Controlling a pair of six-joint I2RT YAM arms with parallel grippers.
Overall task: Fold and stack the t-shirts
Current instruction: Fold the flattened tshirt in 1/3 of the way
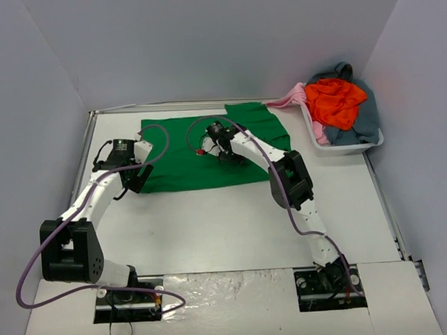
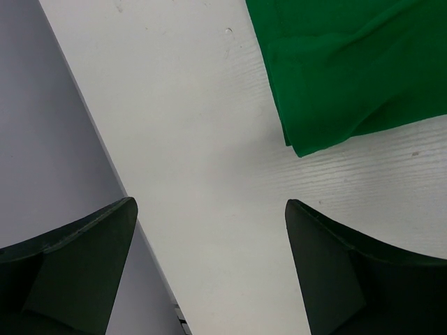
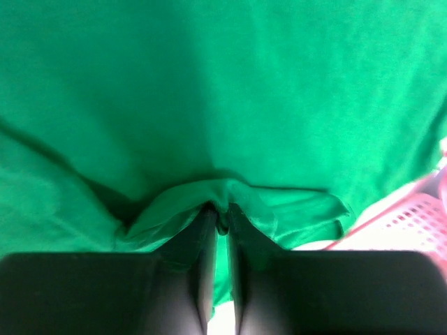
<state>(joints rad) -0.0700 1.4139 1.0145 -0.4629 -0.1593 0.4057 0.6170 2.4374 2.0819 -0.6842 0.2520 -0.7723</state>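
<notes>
Cloth first: you have the green t-shirt [image 1: 179, 169] spread flat on the desk [image 1: 211, 227], with one sleeve reaching out at its far right corner. Your right end effector [image 3: 220, 213] sits low on the middle of that shirt. Its jaws are drawn almost together and pinch a small raised ridge of the green fabric, and wrinkles run out from the pinch to either side. Your left end effector [image 2: 209, 202] hangs just off the shirt's left edge, close to its near-left corner. Its jaws are spread wide with only bare desk between them, and the shirt's corner lies apart from both fingers. To the right of the green shirt, beyond its sleeve, a white tub [image 1: 369, 144] holds the other shirts in a heap. An orange-red t-shirt [image 1: 337, 101] lies on top, with a grey-blue t-shirt [image 1: 365, 122] under and behind it. A pale pink t-shirt [image 1: 287, 99] spills over the rim toward the green sleeve; you cannot tell whether the two touch.
</notes>
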